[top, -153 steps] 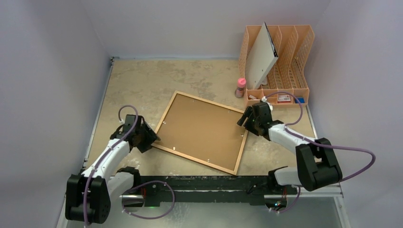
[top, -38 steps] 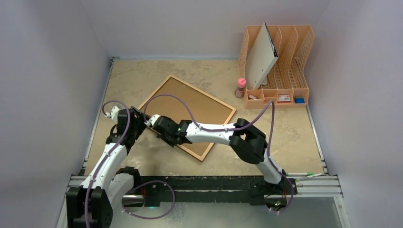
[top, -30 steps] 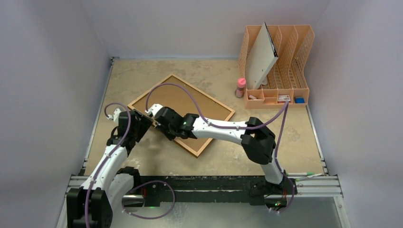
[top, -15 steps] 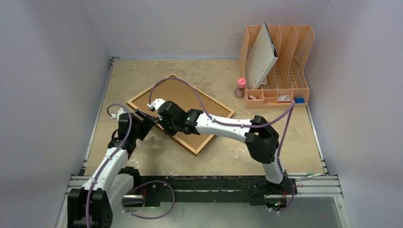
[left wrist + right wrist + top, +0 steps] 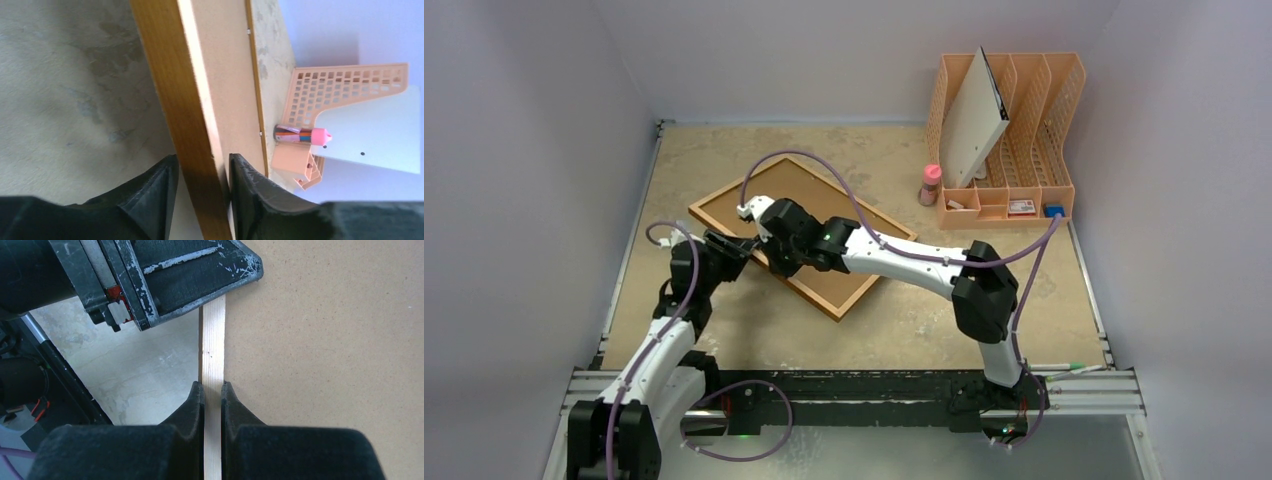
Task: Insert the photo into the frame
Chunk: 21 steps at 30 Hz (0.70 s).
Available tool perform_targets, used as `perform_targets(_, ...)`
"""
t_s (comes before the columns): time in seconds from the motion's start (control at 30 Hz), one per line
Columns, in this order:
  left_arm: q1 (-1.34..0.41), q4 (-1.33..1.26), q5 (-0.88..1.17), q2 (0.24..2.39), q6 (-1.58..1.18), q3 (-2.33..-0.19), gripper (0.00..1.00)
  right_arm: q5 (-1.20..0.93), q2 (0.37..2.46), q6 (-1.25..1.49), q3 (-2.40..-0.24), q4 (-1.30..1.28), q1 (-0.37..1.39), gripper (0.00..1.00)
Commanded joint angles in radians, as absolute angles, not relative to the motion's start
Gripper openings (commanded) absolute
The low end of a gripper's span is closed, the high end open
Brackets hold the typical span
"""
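The right gripper (image 5: 212, 387) pinches the frame (image 5: 190, 90) edge; the left gripper (image 5: 202, 165) straddles it, grip unclear, and should clamp squarely.

- Mottled beige table (image 5: 724, 160).
- Wooden frame (image 5: 814, 205), brown back up, left of centre, set askew.
- Peach file organizer (image 5: 1024, 130), far right.
- Pink-capped bottle (image 5: 932, 185) just left of it.

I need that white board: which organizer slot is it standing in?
The leftmost slot, beside the pink bottle; the white board leans there, other slots hold none.
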<state>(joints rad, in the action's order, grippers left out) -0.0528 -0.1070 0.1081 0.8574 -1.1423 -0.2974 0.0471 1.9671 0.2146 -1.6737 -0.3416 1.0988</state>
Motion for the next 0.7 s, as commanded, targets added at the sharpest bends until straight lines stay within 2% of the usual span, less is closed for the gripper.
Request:
perform_targets(0.0, -0.054, -0.150, 0.092, 0.845, -1.147, -0.335, 0.33, 0.094, 1.938, 0.131, -1.809, -0.367, 1.103, 0.00)
perform_targets(0.03, -0.054, -0.133, 0.089, 0.852, -1.146, -0.350, 0.27, 0.116, 1.939, 0.121, -1.816, -0.380, 1.103, 0.03)
perform_targets(0.1, -0.054, -0.101, 0.086, 0.865, -1.146, -0.377, 0.22, 0.155, 1.932, 0.103, -1.820, -0.399, 1.103, 0.10)
perform_targets(0.23, -0.054, -0.007, 0.093, 0.893, -1.170, -0.447, 0.14, 0.212, 1.884, 0.054, -1.807, -0.408, 1.110, 0.48)
perform_targets(0.33, -0.054, 0.077, 0.111, 0.914, -1.179, -0.510, 0.11, 0.298, 1.837, 0.012, -1.782, -0.401, 1.132, 0.65)
perform_targets(0.5, -0.054, 0.192, 0.135, 0.948, -1.163, -0.644, 0.11, 0.419, 1.782, -0.064, -1.737, -0.402, 1.178, 0.79)
perform_targets(0.67, -0.054, 0.238, 0.171, 0.971, -1.151, -0.741, 0.11, 0.533, 1.765, -0.102, -1.712, -0.420, 1.247, 0.84)
